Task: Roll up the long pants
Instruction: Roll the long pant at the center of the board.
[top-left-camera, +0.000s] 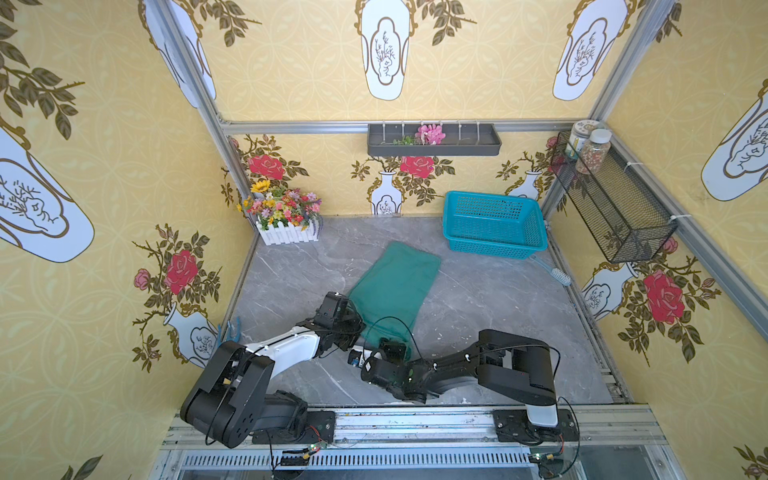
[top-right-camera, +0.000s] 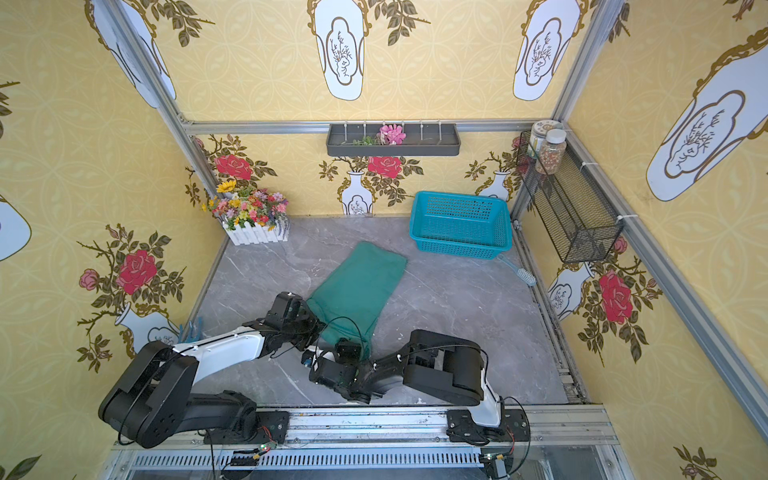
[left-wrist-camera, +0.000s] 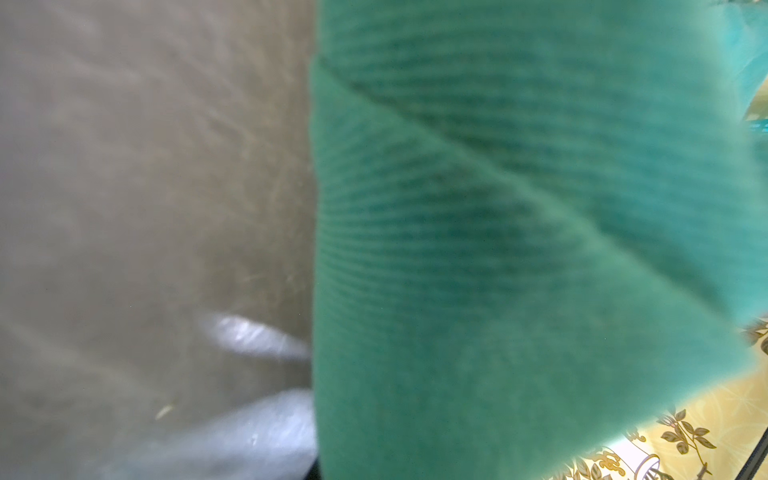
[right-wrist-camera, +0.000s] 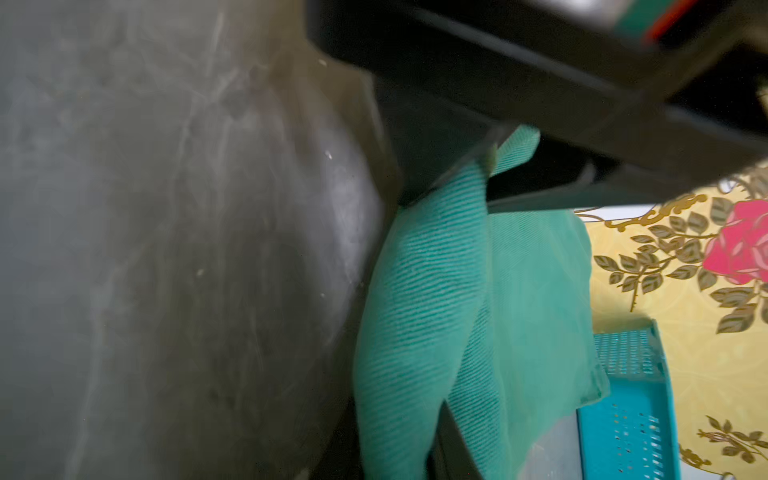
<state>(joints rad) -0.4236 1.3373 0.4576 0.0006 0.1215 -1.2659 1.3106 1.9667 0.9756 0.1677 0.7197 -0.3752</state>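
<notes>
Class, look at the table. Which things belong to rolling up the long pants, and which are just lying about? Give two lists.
Belongs to the job:
- the long pants, lying folded on the grey table

Just lying about:
- turquoise basket
- brush
- flower box
- two jars in the wire shelf
- wall tray

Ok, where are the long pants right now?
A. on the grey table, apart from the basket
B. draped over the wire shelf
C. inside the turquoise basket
A: the long pants lie as a folded strip on the table, with bare surface between them and the basket.
</notes>
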